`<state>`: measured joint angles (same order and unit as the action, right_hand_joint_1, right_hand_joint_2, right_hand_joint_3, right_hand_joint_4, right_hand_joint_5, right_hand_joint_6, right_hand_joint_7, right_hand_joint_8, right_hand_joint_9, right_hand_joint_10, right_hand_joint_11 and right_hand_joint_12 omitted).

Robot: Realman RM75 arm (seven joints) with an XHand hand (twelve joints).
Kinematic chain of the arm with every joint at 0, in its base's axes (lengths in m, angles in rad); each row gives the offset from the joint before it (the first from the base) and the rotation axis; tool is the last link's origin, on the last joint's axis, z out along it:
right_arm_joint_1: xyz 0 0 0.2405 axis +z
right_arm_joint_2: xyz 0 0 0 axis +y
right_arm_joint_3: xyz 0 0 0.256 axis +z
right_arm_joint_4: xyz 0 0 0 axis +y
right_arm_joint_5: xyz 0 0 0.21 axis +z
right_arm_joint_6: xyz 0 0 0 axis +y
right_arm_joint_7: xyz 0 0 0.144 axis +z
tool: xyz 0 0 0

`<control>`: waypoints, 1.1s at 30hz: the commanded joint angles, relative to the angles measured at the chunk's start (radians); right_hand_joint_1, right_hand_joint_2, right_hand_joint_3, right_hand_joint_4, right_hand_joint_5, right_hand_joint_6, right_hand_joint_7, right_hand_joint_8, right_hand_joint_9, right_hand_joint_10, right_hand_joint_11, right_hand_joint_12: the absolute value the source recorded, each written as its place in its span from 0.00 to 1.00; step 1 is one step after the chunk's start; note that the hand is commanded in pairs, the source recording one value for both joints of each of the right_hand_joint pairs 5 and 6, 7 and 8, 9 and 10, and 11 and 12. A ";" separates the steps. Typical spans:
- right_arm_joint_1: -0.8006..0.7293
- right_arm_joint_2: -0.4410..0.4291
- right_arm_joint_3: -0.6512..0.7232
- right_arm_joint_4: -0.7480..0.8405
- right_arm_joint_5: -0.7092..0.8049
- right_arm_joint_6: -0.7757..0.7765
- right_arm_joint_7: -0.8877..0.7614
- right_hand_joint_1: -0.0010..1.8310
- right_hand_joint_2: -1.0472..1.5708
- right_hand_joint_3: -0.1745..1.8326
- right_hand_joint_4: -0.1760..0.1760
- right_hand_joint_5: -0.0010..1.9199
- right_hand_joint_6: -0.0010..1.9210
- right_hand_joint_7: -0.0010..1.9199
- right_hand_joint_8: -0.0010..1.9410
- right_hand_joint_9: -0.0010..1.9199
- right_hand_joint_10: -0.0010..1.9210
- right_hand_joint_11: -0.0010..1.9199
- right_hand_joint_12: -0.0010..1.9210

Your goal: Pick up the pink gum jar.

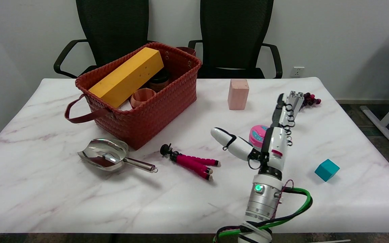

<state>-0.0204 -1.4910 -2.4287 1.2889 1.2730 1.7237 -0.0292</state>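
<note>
The pink gum jar [258, 135] stands on the marble table, its pink lid with a teal patch showing between the thumb and the palm of my right hand [271, 138]. The hand reaches in from the lower right and is spread open, thumb [230, 142] stretched to the left of the jar and the fingers extended straight toward the far side on the jar's right. The jar's body is mostly hidden behind the hand. I cannot tell whether the hand touches the jar.
A red woven basket [147, 111] at back left holds a yellow block and round containers. A pink block [238, 94], dark grapes [311, 99], a teal cube [327, 169], a pink-legged mini tripod [191, 162] and a metal scoop [108, 156] lie around.
</note>
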 commanded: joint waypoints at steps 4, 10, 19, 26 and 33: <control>0.001 0.043 0.078 -0.065 0.198 0.097 -0.022 0.54 0.54 0.07 0.50 0.00 0.00 0.00 0.00 0.00 0.00 0.00 0.00; 0.014 0.045 0.123 -0.129 0.238 0.044 0.101 0.54 0.54 0.08 0.50 0.00 0.00 0.00 0.00 0.00 0.00 0.00 0.00; 0.042 0.054 0.148 -0.206 0.267 -0.014 0.307 0.55 0.57 0.09 0.50 0.00 0.00 0.00 0.00 0.00 0.00 0.00 0.00; 0.048 0.071 0.151 -0.215 0.282 -0.107 0.400 0.54 0.58 0.11 0.50 0.00 0.00 0.00 0.00 0.00 0.00 0.00 0.00; 0.055 0.075 0.141 -0.212 0.282 -0.134 0.440 0.54 0.59 0.14 0.50 0.00 0.00 0.00 0.00 0.00 0.00 0.00 0.00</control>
<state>0.0117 -1.4375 -2.3014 1.1195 1.5141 1.6930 0.2363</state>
